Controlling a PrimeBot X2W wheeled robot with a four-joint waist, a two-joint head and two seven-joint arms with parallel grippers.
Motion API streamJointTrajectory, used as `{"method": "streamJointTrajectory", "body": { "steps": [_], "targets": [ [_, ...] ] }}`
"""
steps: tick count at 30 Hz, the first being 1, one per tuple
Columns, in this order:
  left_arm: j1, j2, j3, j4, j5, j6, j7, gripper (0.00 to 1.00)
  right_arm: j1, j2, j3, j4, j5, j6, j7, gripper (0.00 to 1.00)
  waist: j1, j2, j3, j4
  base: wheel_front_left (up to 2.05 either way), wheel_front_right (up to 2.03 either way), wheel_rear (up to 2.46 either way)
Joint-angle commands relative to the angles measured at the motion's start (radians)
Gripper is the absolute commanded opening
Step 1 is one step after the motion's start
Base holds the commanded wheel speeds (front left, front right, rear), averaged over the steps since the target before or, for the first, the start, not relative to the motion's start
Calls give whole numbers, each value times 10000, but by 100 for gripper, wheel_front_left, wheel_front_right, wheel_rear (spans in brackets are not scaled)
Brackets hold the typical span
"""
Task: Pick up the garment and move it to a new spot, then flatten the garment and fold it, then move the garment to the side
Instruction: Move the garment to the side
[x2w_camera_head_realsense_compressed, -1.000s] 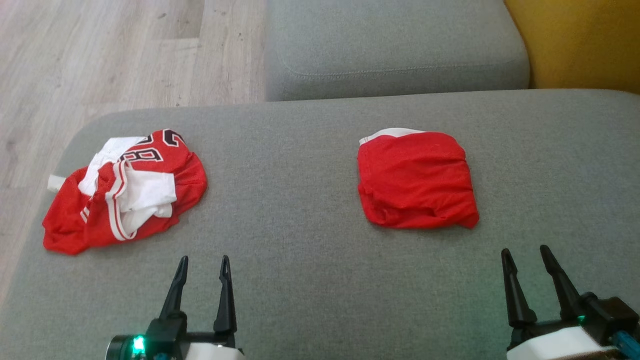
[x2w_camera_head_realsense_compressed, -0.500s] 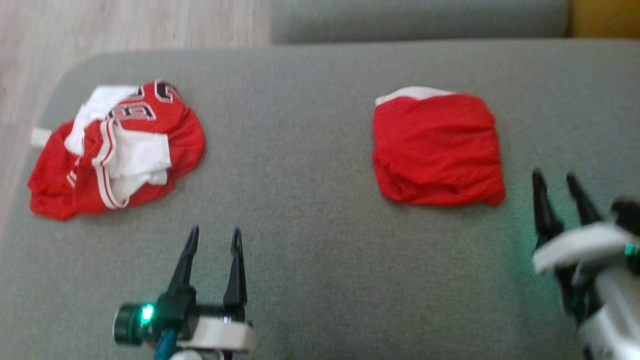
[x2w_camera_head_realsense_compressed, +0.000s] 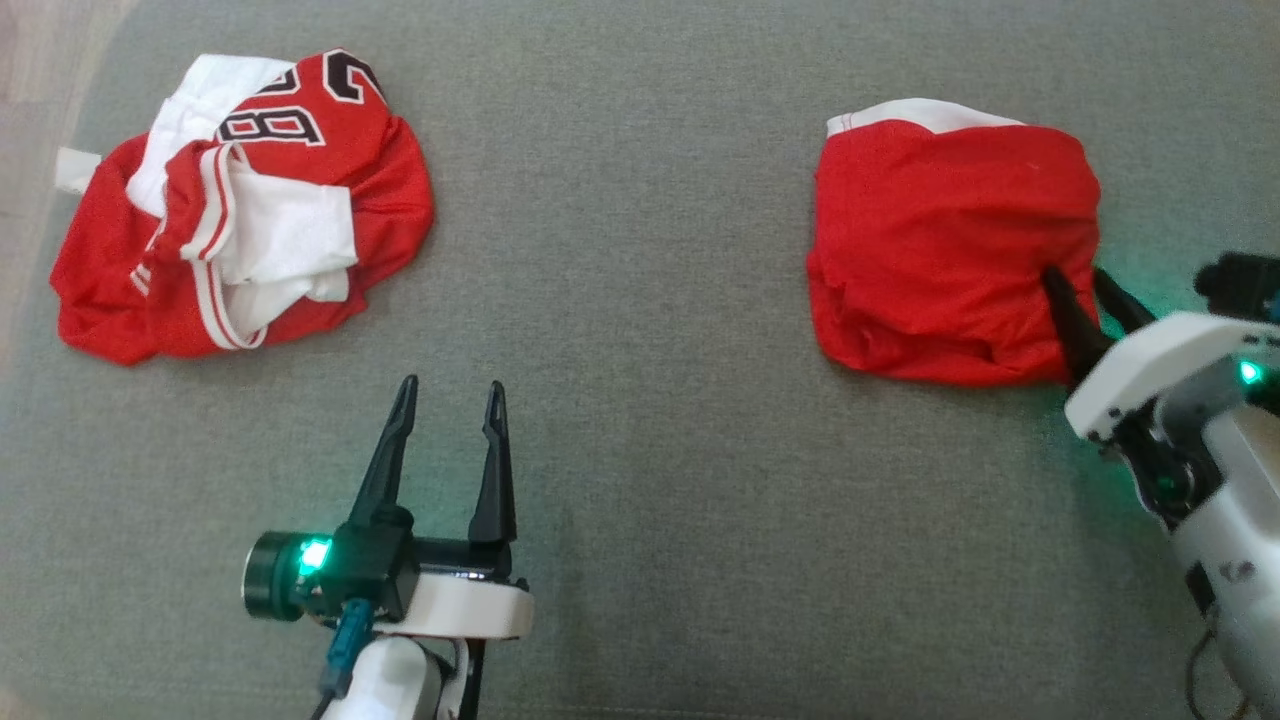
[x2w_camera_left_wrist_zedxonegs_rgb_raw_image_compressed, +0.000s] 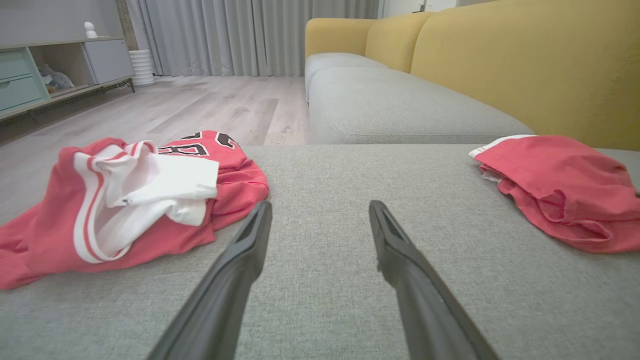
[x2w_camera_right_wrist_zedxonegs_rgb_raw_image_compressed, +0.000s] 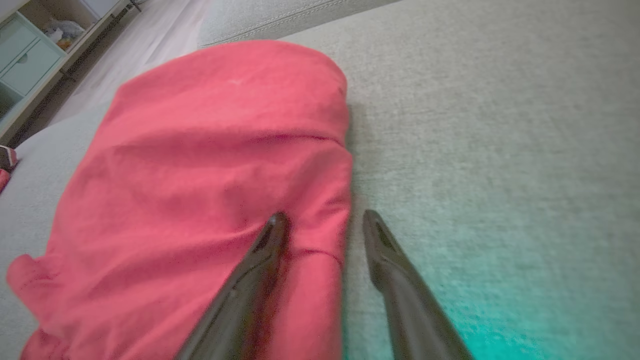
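**Right gripper at garment edge**

The folded red garment (x2w_camera_head_realsense_compressed: 950, 240) is lying on the grey cushion (x2w_camera_head_realsense_compressed: 640, 300). The right gripper (x2w_camera_head_realsense_compressed: 1072, 272) is straddling the garment's right edge, jaws spread. The left gripper (x2w_camera_head_realsense_compressed: 451, 383) is hovering well left of the garment, jaws spread.

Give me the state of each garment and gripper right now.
Folded red garment: folded, lying on the grey cushion.
Numbered jersey: crumpled in a heap, unfolded.
Left gripper: open, empty, over bare cushion.
Right gripper: open, straddling the folded garment's right edge, nothing clamped.
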Motion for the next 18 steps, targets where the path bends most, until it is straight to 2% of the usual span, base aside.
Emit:
{"method": "streamJointTrajectory", "body": {
  "steps": [1,7,18],
  "targets": [
    [-268,9,315,-270,-31,133,-51,100,-289,-204,475,-20,257,67,-191,0,-1,0,79,-126,0,0,0],
    [-341,8,541,-358,134,150,-51,100,-1002,-798,1049,309,332,67,-547,0,-1,0,499,-762,0,0,0],
    [-1462,63,804,-449,744,-209,-51,100,-2463,-3446,1745,1308,-213,67,-971,0,-1,0,2113,-2328,0,0,0]
  ]
}}
